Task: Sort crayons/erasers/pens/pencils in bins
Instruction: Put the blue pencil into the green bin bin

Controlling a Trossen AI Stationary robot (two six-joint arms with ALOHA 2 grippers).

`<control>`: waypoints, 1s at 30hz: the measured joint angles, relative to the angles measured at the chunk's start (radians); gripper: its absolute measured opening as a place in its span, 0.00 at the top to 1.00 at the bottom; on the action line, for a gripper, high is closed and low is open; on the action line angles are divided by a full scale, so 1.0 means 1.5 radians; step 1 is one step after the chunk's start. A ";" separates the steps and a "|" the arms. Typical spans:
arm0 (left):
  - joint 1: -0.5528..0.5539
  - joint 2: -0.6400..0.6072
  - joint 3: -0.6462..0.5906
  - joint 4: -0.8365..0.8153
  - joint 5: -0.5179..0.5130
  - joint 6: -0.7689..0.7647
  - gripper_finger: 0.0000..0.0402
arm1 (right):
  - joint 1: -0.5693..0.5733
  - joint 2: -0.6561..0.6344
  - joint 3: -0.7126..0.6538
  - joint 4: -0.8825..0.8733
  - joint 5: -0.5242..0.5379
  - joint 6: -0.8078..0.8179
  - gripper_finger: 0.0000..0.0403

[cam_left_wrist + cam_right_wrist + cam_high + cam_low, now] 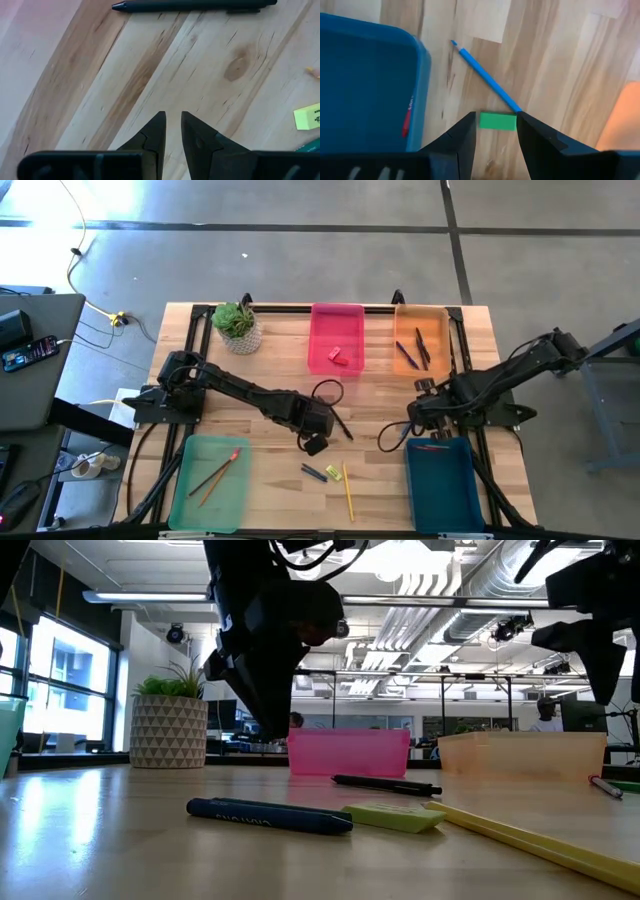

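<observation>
My right gripper (420, 418) hangs beside the far end of the teal bin (445, 480) and is part open above a green eraser (497, 121). Below it a blue pencil (485, 77) lies on the wood. A red crayon (406, 122) lies in the teal bin. My left gripper (173, 116) points down over bare wood at mid-table, its fingers a narrow gap apart with nothing between them. A black pen (190, 5) lies just beyond it. A blue crayon (268, 815), a yellow eraser (395, 817) and a yellow pencil (530, 840) lie flat near the front edge. My right gripper has nothing between its two fingers (465, 135). The fingers come from above, pointing down. The eraser lies on the wood below the fingertips. In the low view this gripper hangs well above the tabletop.
At the back stand a pink bin (337, 338) with red erasers, an orange bin (420, 340) with pens, and a potted plant (237, 326). A light green bin (210, 480) with pencils sits front left. Bare wood lies between the two rows.
</observation>
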 joint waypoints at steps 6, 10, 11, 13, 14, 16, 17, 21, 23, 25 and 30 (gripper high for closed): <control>0.009 0.000 0.000 0.000 0.000 0.000 0.88 | -0.004 0.026 0.017 0.009 -0.016 -0.024 0.67; 0.011 0.000 0.000 0.001 0.000 0.000 0.88 | -0.026 0.031 0.042 0.039 -0.017 -0.097 0.67; 0.013 0.000 0.000 0.001 0.000 0.000 0.88 | -0.035 0.032 0.042 0.047 -0.018 -0.118 0.67; 0.013 0.000 0.000 0.001 0.001 -0.002 0.88 | -0.054 0.037 0.042 0.043 -0.024 -0.163 0.67; 0.013 0.000 0.000 0.001 0.000 -0.002 0.88 | -0.064 0.042 0.042 0.045 -0.029 -0.187 0.67; 0.013 0.000 0.000 0.002 0.000 -0.002 0.88 | -0.083 0.056 0.042 0.046 -0.041 -0.229 0.67; 0.013 0.000 0.000 0.003 0.000 -0.002 0.88 | -0.091 0.066 0.042 0.047 -0.048 -0.248 0.67; 0.013 0.000 0.000 0.003 0.000 -0.002 0.88 | -0.112 0.113 0.042 0.052 -0.063 -0.311 0.67; 0.013 0.000 0.000 0.003 0.000 -0.002 0.88 | -0.116 0.141 0.042 0.060 -0.082 -0.326 0.67; 0.013 0.000 0.000 0.003 0.000 -0.002 0.88 | -0.116 0.167 0.042 0.066 -0.095 -0.335 0.67; 0.013 0.000 0.000 0.003 0.000 0.000 0.88 | -0.115 0.224 0.042 0.075 -0.101 -0.337 0.67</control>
